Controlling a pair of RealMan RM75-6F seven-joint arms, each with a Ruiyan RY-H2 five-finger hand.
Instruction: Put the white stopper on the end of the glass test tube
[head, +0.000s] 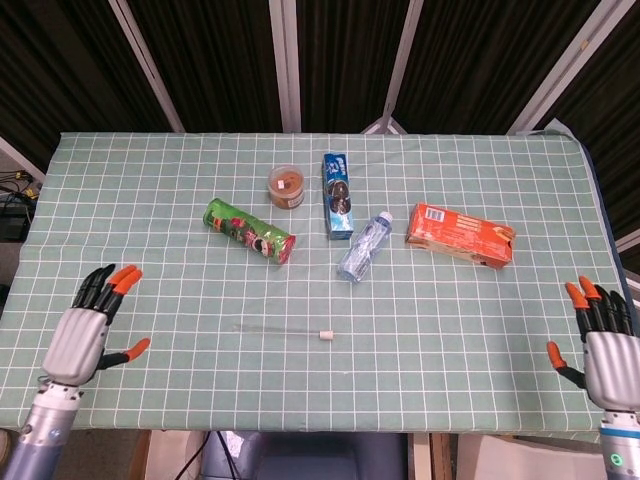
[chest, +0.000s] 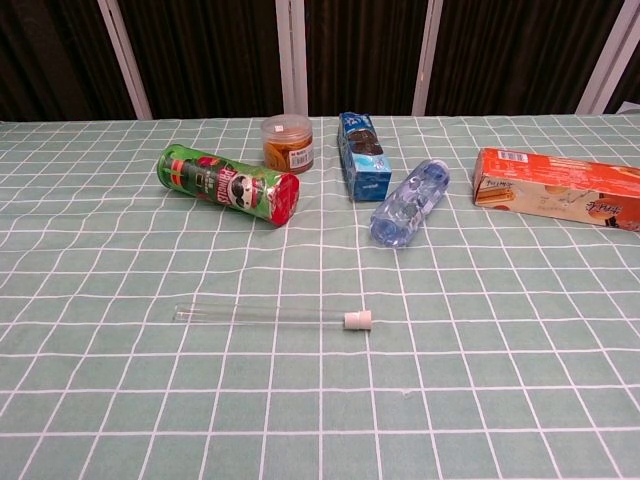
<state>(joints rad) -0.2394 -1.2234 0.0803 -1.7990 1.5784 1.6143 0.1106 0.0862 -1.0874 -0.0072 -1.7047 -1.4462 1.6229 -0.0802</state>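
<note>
Green checked tablecloth (head: 480, 180). Left hand (head: 85, 330) at 8 o'clock, right hand (head: 605, 345) at 4: both spread wide, empty. Thin clear glass test tube (chest: 258, 314) lies table-centre, small white stopper (chest: 358, 320) on its 3 o'clock end. Light, slippery, fragile; likely rolls. Pinch mid-length.

Even overhead light, faint shadows, sharp focus, dark backdrop

Clear glass test tube (chest: 262, 314) with matt white stopper (chest: 358, 319) on a checked green cloth (chest: 480, 400); glossy crinkled plastic bottle (chest: 408, 203)
</note>
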